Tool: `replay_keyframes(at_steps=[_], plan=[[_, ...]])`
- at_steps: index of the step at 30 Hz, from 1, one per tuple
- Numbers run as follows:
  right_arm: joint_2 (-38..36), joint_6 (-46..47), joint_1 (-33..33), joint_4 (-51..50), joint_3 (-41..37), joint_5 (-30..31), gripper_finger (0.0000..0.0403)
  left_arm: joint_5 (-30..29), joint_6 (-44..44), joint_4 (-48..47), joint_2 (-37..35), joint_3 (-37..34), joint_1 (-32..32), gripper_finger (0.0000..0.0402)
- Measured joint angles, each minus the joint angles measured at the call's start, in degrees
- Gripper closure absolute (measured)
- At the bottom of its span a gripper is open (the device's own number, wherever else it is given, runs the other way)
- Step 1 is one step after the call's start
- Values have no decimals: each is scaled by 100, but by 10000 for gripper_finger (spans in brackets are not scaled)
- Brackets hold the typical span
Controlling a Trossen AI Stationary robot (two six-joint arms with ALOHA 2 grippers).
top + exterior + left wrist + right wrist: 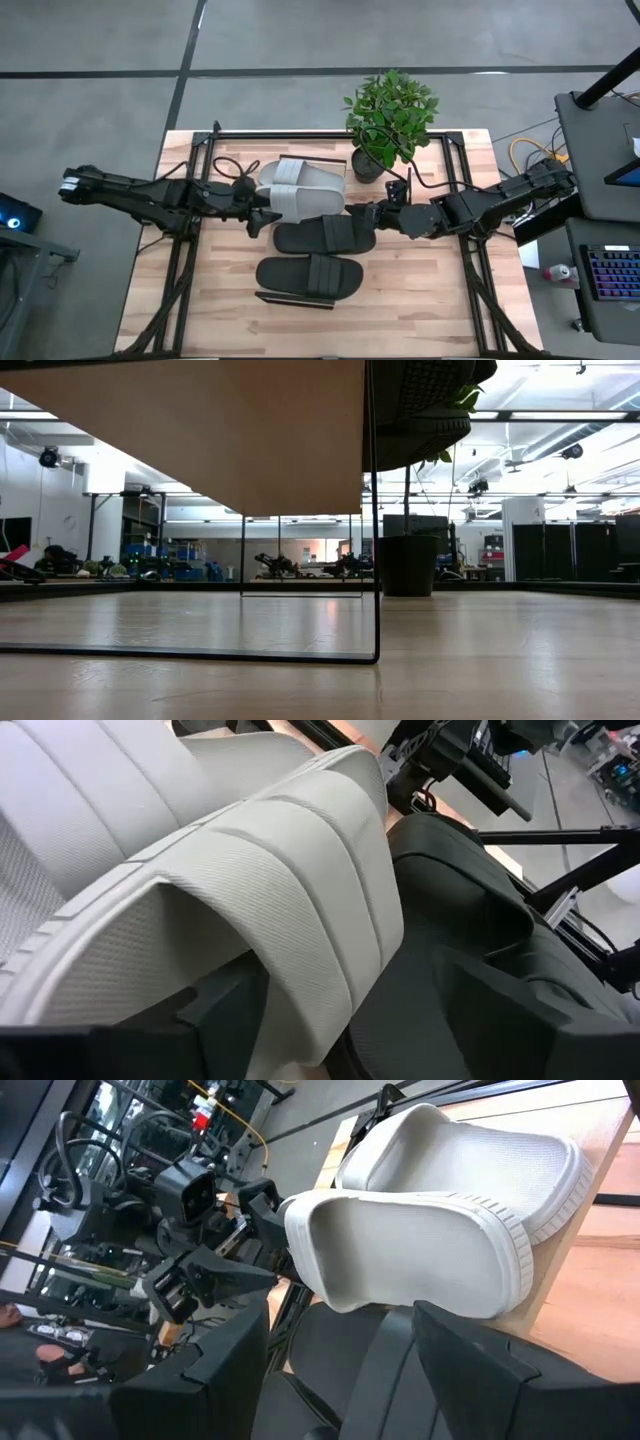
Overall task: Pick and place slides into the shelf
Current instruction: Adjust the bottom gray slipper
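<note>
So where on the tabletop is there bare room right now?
Bare wood lies along the table's front edge, below the front dark slide, and in both front corners. The middle is crowded: grey slides, the second dark slide, plant, both grippers.

A: What's carrying stuff?
B: Butcher-block tabletop (420, 300), with the shelf (330, 160) standing on it across the middle.
A: On the shelf?
B: Pale grey slides (300, 187), side by side, and two dark slides in front of them.
A: Tabletop itself?
B: A potted plant, beside the shelf.
</note>
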Motion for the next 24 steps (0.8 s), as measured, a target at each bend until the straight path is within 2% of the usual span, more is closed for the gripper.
replay_keyframes(at_steps=[5, 14, 24], plan=[[0, -11, 0, -1, 0, -1, 163, 0, -143, 15, 53, 0, 2, 202], [0, -12, 2, -2, 0, 0, 166, 0, -149, -3, 13, 0, 2, 381], [0, -101, 2, -1, 1, 0, 161, 88, -467, -30, -197, 0, 2, 399]])
